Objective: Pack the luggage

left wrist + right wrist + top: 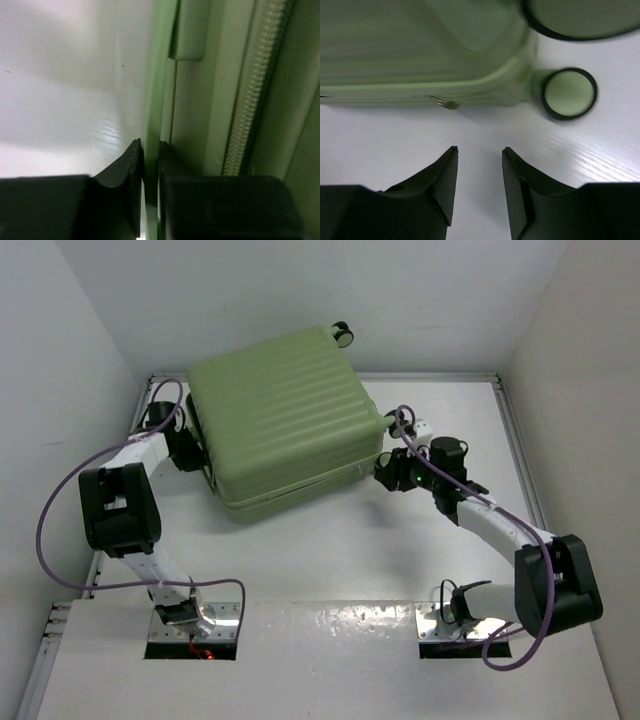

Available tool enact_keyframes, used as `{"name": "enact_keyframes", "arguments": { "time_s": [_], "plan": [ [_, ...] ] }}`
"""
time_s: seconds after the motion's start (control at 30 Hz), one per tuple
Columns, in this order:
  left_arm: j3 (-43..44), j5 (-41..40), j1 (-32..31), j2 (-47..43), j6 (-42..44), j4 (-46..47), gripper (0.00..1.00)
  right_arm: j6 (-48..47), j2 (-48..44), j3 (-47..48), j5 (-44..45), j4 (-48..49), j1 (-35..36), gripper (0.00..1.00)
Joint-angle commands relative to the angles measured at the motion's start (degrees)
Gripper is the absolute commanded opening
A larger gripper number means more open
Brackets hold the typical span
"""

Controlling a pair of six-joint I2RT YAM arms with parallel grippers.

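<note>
— Left gripper (149, 161) state?
— Pinched tight on a thin green edge of the luggage (285, 420), which lies flat, ribbed shell up, on the table (330, 550) toward its far side.
— Right gripper (479, 165)?
— Fingers parted, holding nothing, over bare table near a black-rimmed wheel (569, 93).

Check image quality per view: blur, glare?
Top view: sharp, evenly lit, glare on the table's near part. Left wrist: suitcase too close, soft; sheen on table. Right wrist: suitcase and wheel blurred, tool crisper.
</note>
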Motion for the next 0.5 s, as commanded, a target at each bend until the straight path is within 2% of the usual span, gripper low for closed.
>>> {"name": "enact_keyframes", "arguments": {
  "time_s": [0.0, 0.13, 0.47],
  "plan": [
    [-0.80, -1.67, -1.05, 4.36, -0.71, 0.76, 0.14, 2.01, -0.34, 0.46, -0.83, 9.55, 3.37, 0.41],
    [-0.80, -2.18, -1.58, 4.36, -0.70, 0.76, 0.04, 2.36, 0.00, -3.31, 3.82, 16.83, 8.63, 0.41],
    [-2.90, -2.72, -2.11, 3.22, 0.88, -0.30, 0.04, 2.45, 8.60, -4.73, 14.28, 29.93, 13.74, 0.38]
  ]
}}
